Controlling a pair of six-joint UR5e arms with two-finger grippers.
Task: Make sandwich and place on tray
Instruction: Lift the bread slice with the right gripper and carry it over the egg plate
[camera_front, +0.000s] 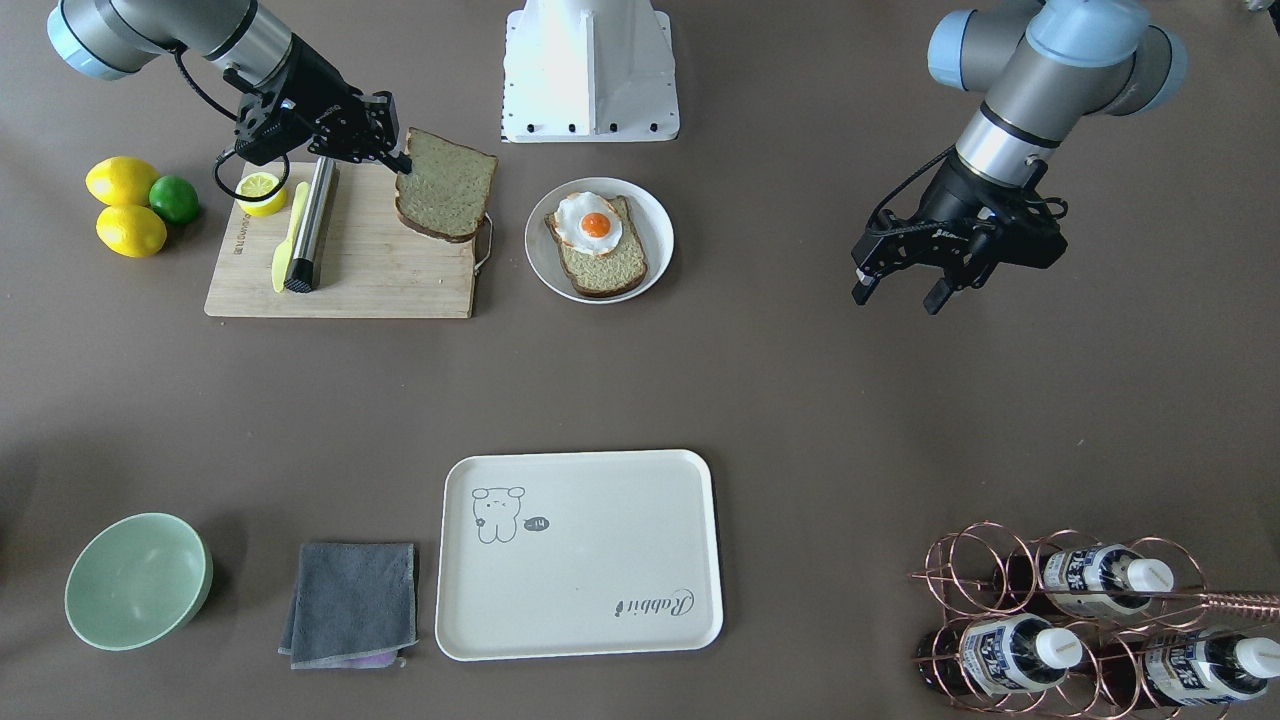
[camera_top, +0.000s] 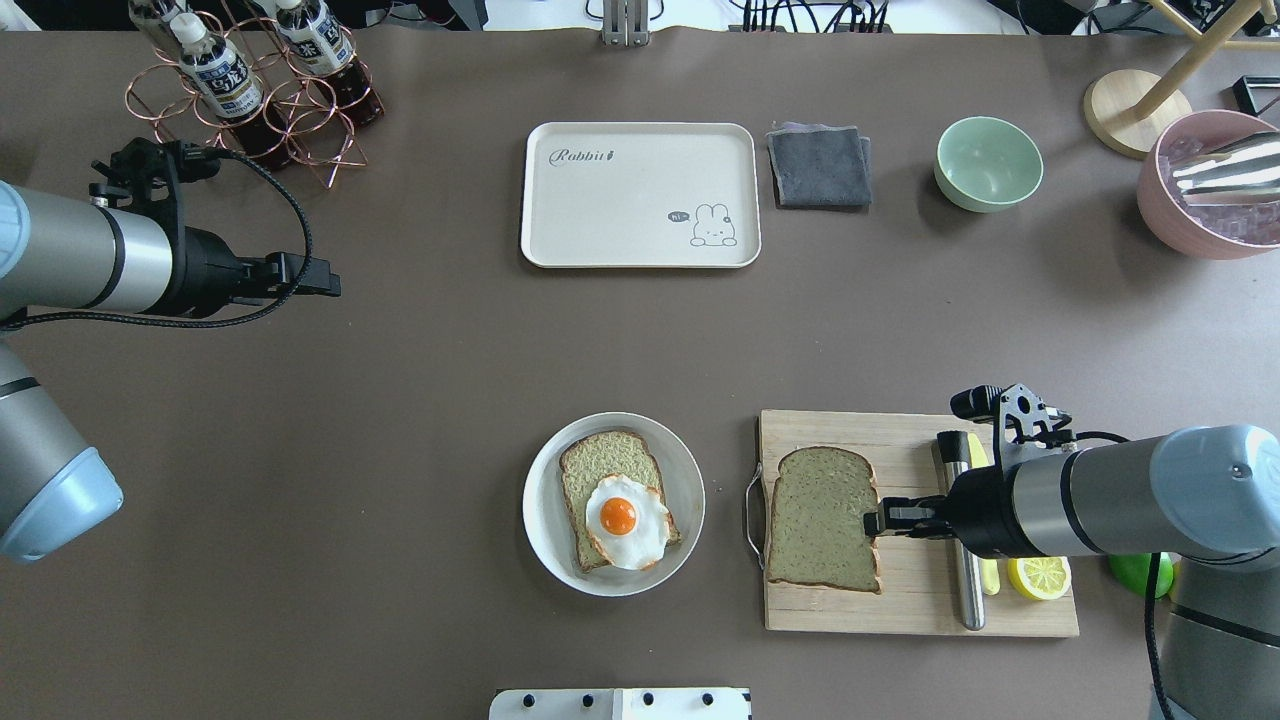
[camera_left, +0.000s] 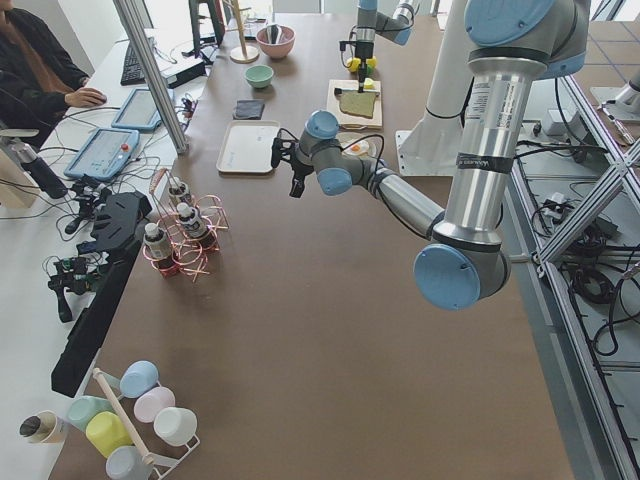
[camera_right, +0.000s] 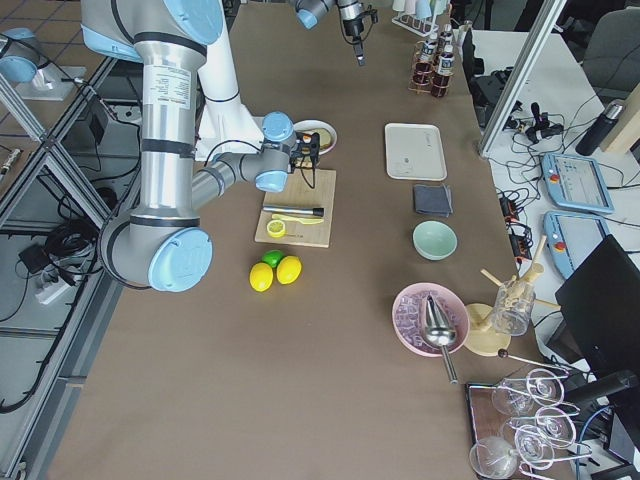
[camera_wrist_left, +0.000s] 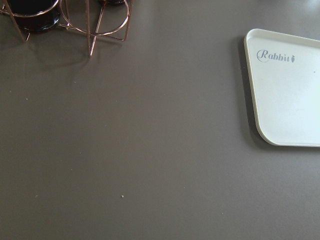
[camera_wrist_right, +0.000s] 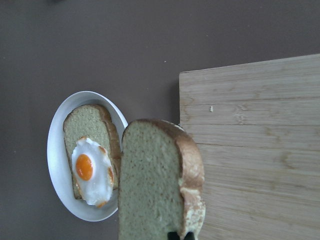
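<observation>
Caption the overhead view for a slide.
Right gripper holds the second bread slice over the cutting board; the egg-topped slice sits on the plate.

The egg-topped slice (camera_front: 600, 262) lay on the plate (camera_front: 657, 216); the second slice (camera_front: 447, 184) tilted over the board (camera_front: 380, 272); the cream tray (camera_front: 600, 545) lay well apart.

Script "Rabbit" reads clearly at one corner of the cream tray (camera_wrist_left: 290, 100). Print on the bottle labels (camera_front: 1000, 640) and along the cutting board (camera_front: 390, 275) edge is illegible.
</observation>
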